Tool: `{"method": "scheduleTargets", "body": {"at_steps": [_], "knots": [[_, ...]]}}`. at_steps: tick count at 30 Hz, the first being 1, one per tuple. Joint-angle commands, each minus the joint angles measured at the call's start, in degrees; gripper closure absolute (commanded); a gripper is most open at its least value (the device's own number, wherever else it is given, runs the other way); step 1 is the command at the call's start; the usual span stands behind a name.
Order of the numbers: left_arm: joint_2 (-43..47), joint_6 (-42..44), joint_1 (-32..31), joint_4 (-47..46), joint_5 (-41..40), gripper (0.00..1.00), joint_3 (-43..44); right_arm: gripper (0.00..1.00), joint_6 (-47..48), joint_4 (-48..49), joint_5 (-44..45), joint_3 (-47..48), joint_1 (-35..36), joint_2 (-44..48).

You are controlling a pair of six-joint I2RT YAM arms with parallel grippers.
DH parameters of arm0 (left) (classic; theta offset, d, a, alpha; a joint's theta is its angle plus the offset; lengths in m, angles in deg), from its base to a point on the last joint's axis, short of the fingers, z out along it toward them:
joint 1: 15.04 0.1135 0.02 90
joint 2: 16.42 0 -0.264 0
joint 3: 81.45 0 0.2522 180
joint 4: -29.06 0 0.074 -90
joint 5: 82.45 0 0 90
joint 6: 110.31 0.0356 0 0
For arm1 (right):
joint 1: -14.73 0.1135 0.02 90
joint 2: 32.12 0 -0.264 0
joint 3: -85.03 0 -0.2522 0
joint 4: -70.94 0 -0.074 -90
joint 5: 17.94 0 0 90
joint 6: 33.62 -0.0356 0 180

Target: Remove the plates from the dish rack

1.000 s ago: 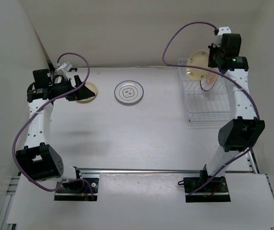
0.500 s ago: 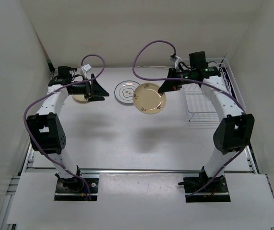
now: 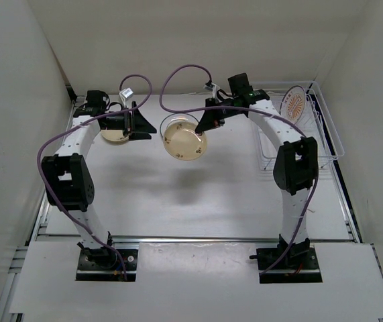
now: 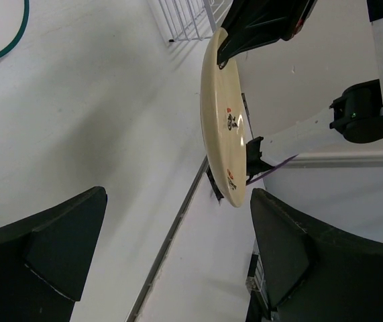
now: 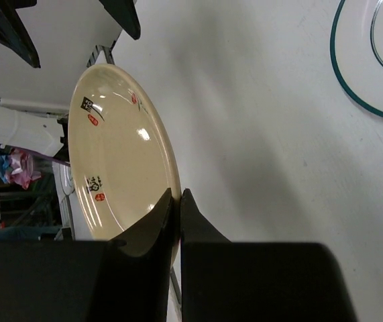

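Right end effector [image 5: 176, 196] is clenched on a cream plate [image 5: 121, 168] by its rim, above the tabletop [image 3: 211, 194]; left end effector [image 3: 139, 125] is released, nearby.

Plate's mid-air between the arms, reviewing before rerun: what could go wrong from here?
1. The right gripper pinches the cream plate only at its rim; it could pivot or slip.
2. It hangs above the table close to the rimmed plate; a drop might hit that.
3. The open left gripper faces the plate closely; a mistimed close could knock it loose.
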Motion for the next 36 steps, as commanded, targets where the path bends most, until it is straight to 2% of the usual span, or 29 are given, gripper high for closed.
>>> {"method": "scheduleTargets", "body": {"at_steps": [1, 13, 18, 19, 23, 28, 29, 30, 31, 32, 33, 34, 36], "knots": [[0.3, 0.4, 0.1, -0.3, 2.5, 0.00, 1.7, 1.00, -1.4, 2.2, -1.8, 4.7, 1.3, -1.1], [-1.9, 1.0, -2.3, -0.3, 1.4, 0.05, 2.2, 1.00, -3.7, 4.0, -0.1, 12.5, 4.3, -8.0], [-2.4, 1.0, -2.3, -0.3, 1.4, 0.37, 2.2, 1.00, -4.2, 4.5, 0.4, 14.7, 4.8, -10.6], [-2.4, 1.0, -2.3, -0.3, 1.4, 0.57, 2.2, 1.00, -4.7, 4.5, 0.4, 15.4, 5.3, -10.6], [-2.4, 1.0, -2.3, -0.3, 0.2, 0.89, 2.2, 1.00, -4.7, 4.5, 0.9, 16.0, 5.3, -11.7], [-2.4, 1.0, -2.3, -0.3, -0.8, 0.90, 2.2, 1.00, -4.7, 4.5, 2.2, 16.0, 5.3, -11.0], [-1.8, 1.0, -2.3, -0.3, -1.5, 0.90, 2.2, 0.96, -4.1, 3.6, 4.3, 16.6, 5.3, -10.2], [-1.8, 0.4, -2.3, -0.3, -2.4, 0.90, 2.2, 0.89, -2.9, 2.7, 6.4, 16.6, 5.3, -9.7], [-1.1, -0.2, -2.3, -0.3, -5.5, 0.90, 2.2, 0.74, -1.9, 1.9, 8.7, 17.3, 5.3, -9.0], [-1.1, -0.2, -2.3, -0.3, -7.3, 0.90, 1.6, 0.47, -0.6, 0.1, 11.5, 18.0, 4.5, -7.4], [0.3, -0.7, -2.3, -0.8, -9.0, 0.90, 1.6, 0.38, 0.8, -0.7, 17.9, 18.0, 3.5, -6.4], [0.3, -0.7, -2.3, -0.8, -10.5, 0.90, 1.6, 0.29, 2.8, -0.7, 21.8, 18.0, 2.9, -5.4], [1.1, -2.6, -2.3, -1.3, -14.3, 0.90, -0.2, 0.27, 3.9, -1.4, 28.6, 16.5, 0.6, -1.8]]}}
